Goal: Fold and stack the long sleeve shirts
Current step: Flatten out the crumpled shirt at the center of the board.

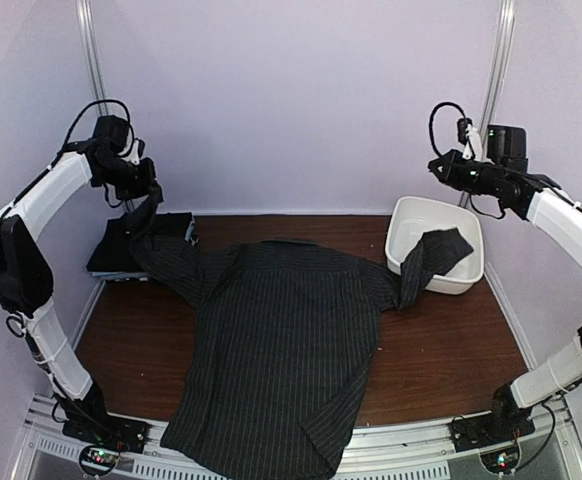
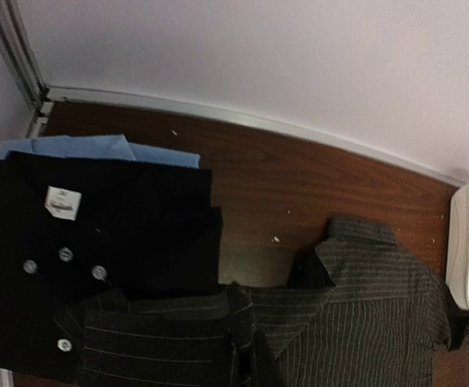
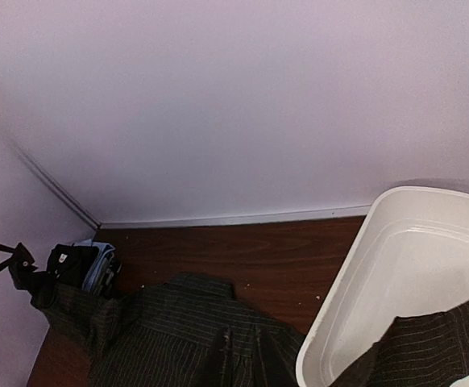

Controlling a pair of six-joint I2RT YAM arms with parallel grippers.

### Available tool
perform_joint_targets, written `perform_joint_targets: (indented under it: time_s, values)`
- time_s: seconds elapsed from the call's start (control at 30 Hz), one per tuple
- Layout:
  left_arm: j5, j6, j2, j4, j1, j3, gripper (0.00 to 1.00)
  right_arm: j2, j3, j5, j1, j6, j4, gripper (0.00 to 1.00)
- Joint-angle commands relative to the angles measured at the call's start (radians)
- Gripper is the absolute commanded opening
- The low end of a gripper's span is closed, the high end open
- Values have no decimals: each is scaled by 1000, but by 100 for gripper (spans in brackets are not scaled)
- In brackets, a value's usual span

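Top external, pinstriped shirt (image 1: 281,340) overhangs table (image 1: 451,350); sleeve (image 1: 433,250) over tub (image 1: 411,212) rim

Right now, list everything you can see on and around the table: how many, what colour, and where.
pinstriped shirt: one, charcoal with pale stripes, spread mid table; one sleeve lifted far left, the other draped into the white tub
black folded shirt: one, black with white buttons, top of the far-left stack
blue folded garment: one, light blue, under the black one
white tub: one, white, far right
table: one, brown wood
left gripper: one, black, far left, shut on the shirt's sleeve
right gripper: one, black, raised near the tub, holding nothing; open or shut unclear
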Motion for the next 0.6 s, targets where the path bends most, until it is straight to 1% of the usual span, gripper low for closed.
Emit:
perform_joint_targets:
  time_s: [0.0, 0.13, 0.2, 0.3, 0.37, 0.47, 0.57]
  values:
    - [19, -22, -137, 156, -137, -205, 0, -16, -61, 6, 173, -50, 11, 11]
    - [25, -76, -159, 255, -262, -392, 0, 13, -157, 50, 298, -26, 48, 11]
    - [19, -102, -145, 290, -316, -457, 0, 39, -214, 48, 336, 6, 85, 11]
    - [33, -133, -117, 350, -386, -533, 0, 99, -239, 65, 401, 25, 117, 11]
    - [31, -150, -91, 372, -427, -553, 0, 156, -237, 72, 435, 29, 128, 11]
    - [35, -172, -45, 416, -472, -569, 0, 260, -223, 51, 455, 47, 174, 11]
    - [15, -181, 21, 436, -490, -553, 0, 361, -188, 60, 459, 53, 199, 11]
